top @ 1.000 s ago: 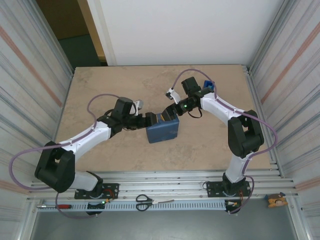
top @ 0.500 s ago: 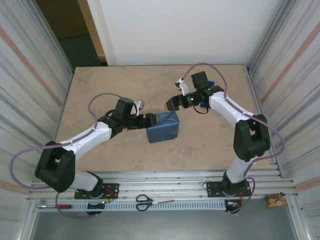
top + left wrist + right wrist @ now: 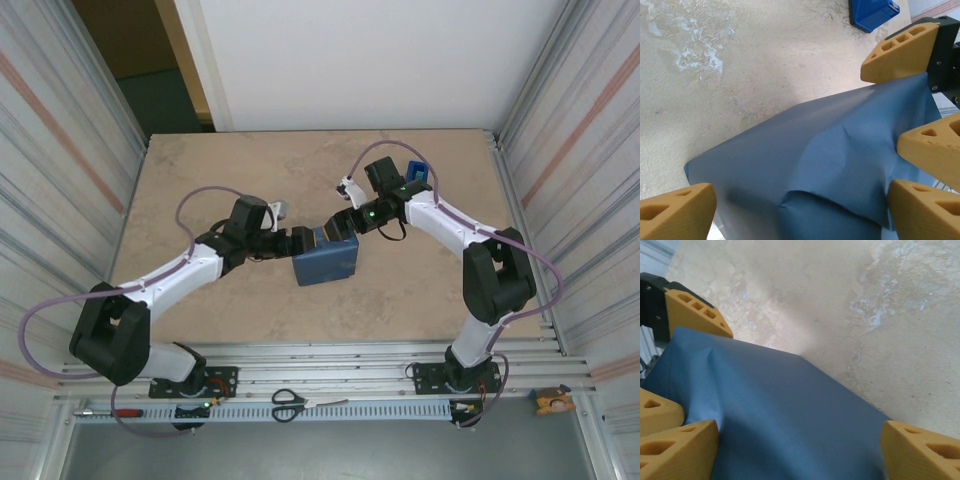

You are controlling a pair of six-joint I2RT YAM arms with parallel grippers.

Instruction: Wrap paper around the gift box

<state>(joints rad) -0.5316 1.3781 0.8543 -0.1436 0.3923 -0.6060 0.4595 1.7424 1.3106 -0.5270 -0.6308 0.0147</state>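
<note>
The paper (image 3: 327, 260) is dark blue and folded round a boxy parcel in the middle of the table; the gift box is hidden inside it. My left gripper (image 3: 306, 241) sits at the parcel's left end, open, its fingers (image 3: 675, 210) spread wide across the creased paper (image 3: 815, 160). My right gripper (image 3: 346, 222) is at the far edge, open too, its fingertips (image 3: 920, 450) either side of the paper (image 3: 785, 410). The two grippers face each other, almost touching.
A blue tape dispenser (image 3: 416, 172) stands at the back right, behind the right arm. Scissors (image 3: 288, 404) and a red-handled tool (image 3: 125, 412) lie on the front rail. Corrugated metal walls close in both sides.
The right gripper lifted off toward the back right half a second ago, then came back down onto the parcel's far edge. The left arm stayed put.
</note>
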